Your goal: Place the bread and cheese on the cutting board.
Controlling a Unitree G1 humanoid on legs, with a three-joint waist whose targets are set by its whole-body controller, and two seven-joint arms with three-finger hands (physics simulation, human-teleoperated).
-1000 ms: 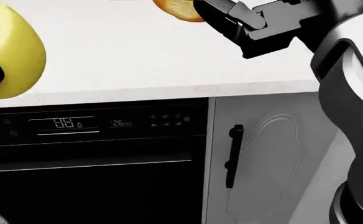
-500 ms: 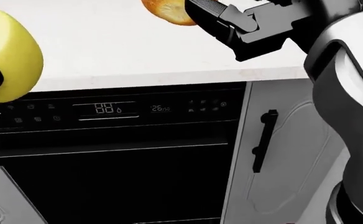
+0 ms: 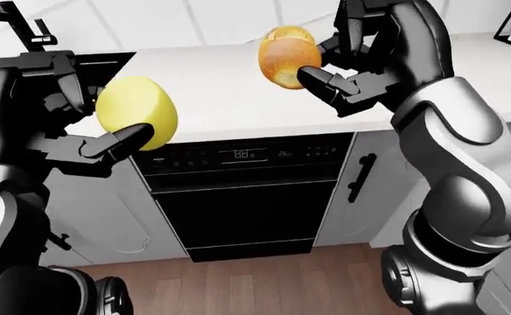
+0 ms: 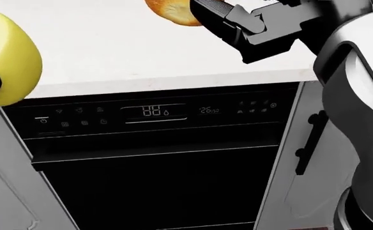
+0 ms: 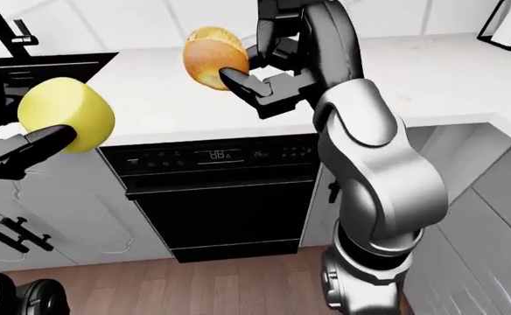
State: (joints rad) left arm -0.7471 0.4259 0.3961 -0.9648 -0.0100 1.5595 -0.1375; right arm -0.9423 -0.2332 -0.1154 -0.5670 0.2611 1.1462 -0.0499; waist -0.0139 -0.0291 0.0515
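Observation:
A round yellow cheese point(image 3: 137, 111) is held up at the left of the left-eye view, my left hand point(image 3: 98, 134) shut on it with a dark finger across its lower side. The golden-brown bread roll point(image 3: 283, 56) hangs above the white counter point(image 3: 220, 98), gripped by my right hand point(image 3: 330, 72), whose fingers close round its right side. In the head view the cheese point(image 4: 7, 57) fills the left edge and the bread point(image 4: 170, 10) is cut off by the top edge. No cutting board shows in any view.
A black dishwasher point(image 3: 243, 190) with a lit display point(image 4: 153, 111) sits under the counter. White cabinet doors with a dark handle point(image 3: 359, 177) flank it. A dark sink with a faucet point(image 5: 10, 33) lies at the upper left. Wooden floor point(image 3: 256, 282) lies below.
The whole head view has shifted: the dishwasher panel and cabinet handle slid to the right, so the camera moved leftward. Both hands keep their hold on cheese and bread.

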